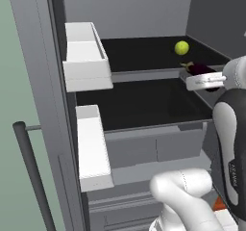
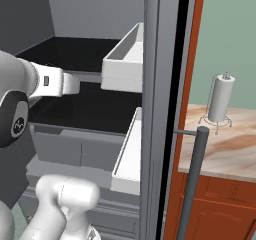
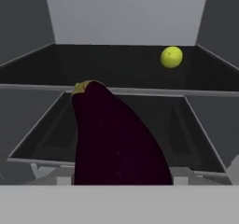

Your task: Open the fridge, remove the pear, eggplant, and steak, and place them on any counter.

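Note:
The fridge (image 1: 38, 57) stands open, its dark shelves bare apart from the fruit. The yellow-green pear (image 1: 181, 47) sits toward the back right of the upper shelf and also shows in the hand view (image 3: 171, 57). The dark purple eggplant (image 1: 199, 70) is at the front right edge of that shelf, held in my gripper (image 1: 192, 77), which is shut on it. In the hand view the eggplant (image 3: 114, 139) rises close up from the bottom, between the fingertips. The steak is out of view. The beige counter (image 2: 225, 149) lies to the right of the fridge (image 2: 165, 84).
White door bins (image 1: 86, 57) (image 1: 91, 148) hang on the open left door, with its bar handle (image 1: 29, 167) beside them. A right-door bin (image 2: 125, 59) and handle (image 2: 192, 179) are close to my arm. A paper towel holder (image 2: 220, 100) stands on the counter.

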You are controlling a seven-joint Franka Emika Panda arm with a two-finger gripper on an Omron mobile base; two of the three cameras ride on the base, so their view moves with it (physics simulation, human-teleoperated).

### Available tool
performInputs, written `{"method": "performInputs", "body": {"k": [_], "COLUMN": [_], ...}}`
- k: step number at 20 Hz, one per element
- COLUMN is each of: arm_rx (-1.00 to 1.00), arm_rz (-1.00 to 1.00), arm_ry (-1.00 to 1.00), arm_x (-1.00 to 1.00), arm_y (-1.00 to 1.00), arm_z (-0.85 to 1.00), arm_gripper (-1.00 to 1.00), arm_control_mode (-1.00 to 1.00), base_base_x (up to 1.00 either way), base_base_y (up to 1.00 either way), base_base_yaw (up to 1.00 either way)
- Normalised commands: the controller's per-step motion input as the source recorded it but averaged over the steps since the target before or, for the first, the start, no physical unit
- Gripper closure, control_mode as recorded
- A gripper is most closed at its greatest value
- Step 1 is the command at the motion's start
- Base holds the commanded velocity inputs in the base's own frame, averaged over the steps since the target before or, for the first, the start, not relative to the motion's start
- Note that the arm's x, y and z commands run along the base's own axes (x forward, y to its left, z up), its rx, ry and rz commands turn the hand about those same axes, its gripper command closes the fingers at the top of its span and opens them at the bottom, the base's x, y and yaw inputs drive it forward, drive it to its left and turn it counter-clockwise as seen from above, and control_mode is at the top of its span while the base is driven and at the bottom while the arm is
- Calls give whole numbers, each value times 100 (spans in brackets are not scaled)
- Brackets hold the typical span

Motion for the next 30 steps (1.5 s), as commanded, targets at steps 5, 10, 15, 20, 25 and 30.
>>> {"method": "performInputs", "body": {"k": [5,10,15,20,25,30], "arm_rx": [0,0,0,0,0,0], "arm_rz": [0,0,0,0,0,0], "arm_ry": [0,0,0,0,0,0], "arm_x": [0,0,0,0,0,0], "arm_y": [0,0,0,0,0,0], "arm_z": [0,0,0,0,0,0], "arm_gripper": [100,100,100,100,100,100], "arm_control_mode": [100,100,100,100,100,100], "base_base_x": [-77,-100,-100,-100,-72,-4], "base_base_y": [-10,-28,-44,-69,-100,-100], "base_base_yaw": [-2,-4,0,0,0,-5]}}
